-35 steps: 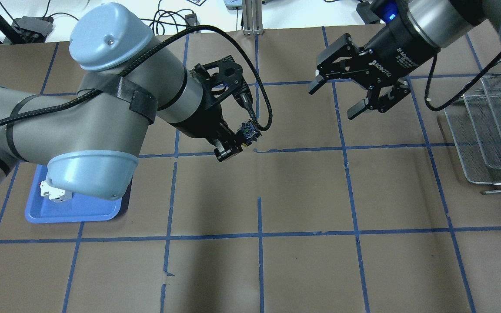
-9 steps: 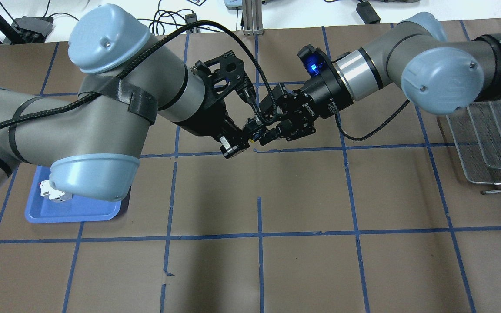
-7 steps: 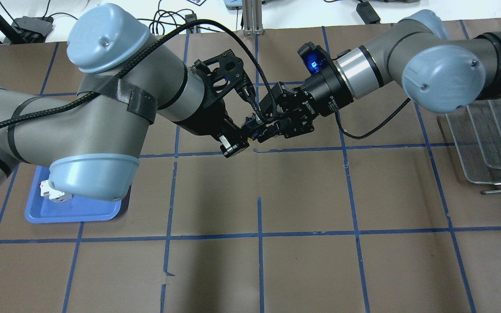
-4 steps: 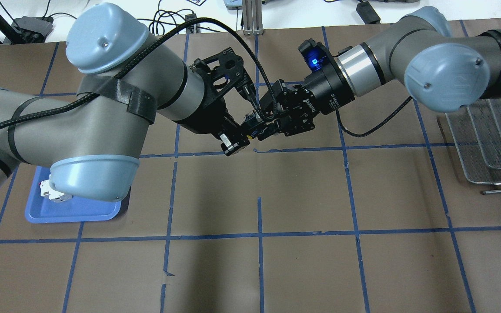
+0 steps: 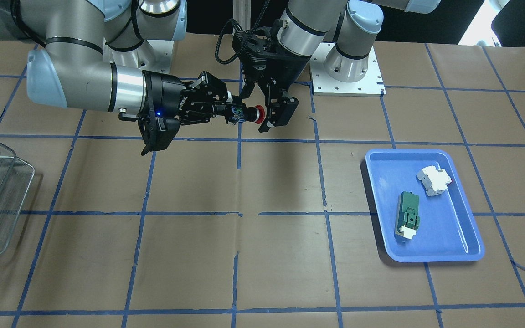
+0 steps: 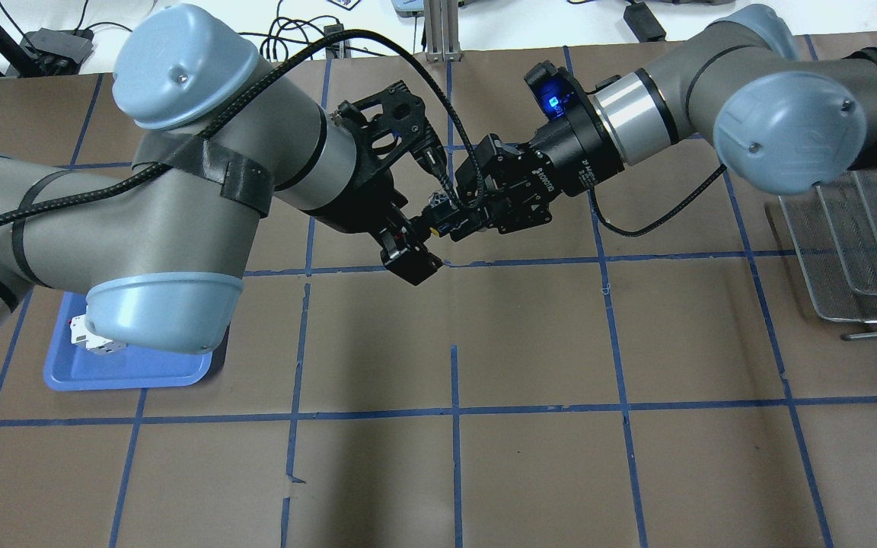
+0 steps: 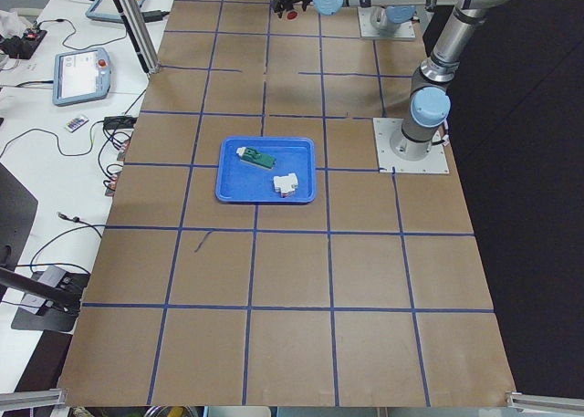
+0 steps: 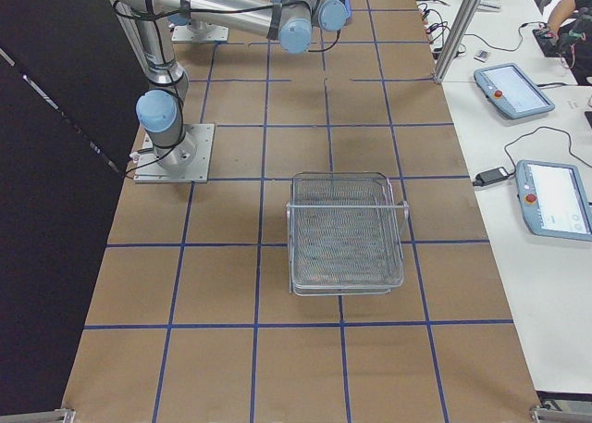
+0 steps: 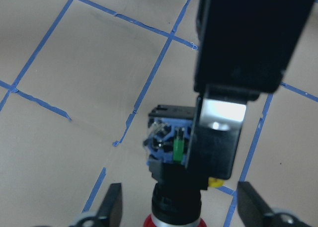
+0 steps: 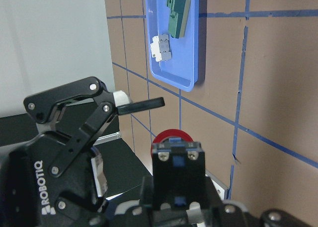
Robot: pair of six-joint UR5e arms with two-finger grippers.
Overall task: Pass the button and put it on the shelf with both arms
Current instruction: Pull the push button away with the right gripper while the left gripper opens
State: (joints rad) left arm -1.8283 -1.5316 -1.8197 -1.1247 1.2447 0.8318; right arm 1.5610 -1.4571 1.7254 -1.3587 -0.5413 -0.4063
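The button (image 5: 244, 114), with a red cap and a black body, hangs in mid-air above the table's far middle. My right gripper (image 5: 233, 111) is shut on its black body; the right wrist view shows the button (image 10: 176, 155) between its fingers. My left gripper (image 5: 262, 107) is open, with its fingers spread on either side of the red cap. In the left wrist view the button (image 9: 169, 142) sits between my wide-apart fingers, not touching them. In the overhead view both grippers meet at the button (image 6: 438, 221). The wire-mesh shelf (image 6: 849, 251) stands at the table's right end.
A blue tray (image 5: 426, 248) on my left side holds a green block (image 5: 408, 214) and a white block (image 5: 433, 181). The shelf (image 8: 347, 233) is well away from both grippers. Blue tape lines cross the brown table cover. Cables and tablets lie beyond the table's far edge.
My right gripper came in and shut on the button that my left gripper held. In the last half second my left gripper has opened, its lower finger swinging away from the button.
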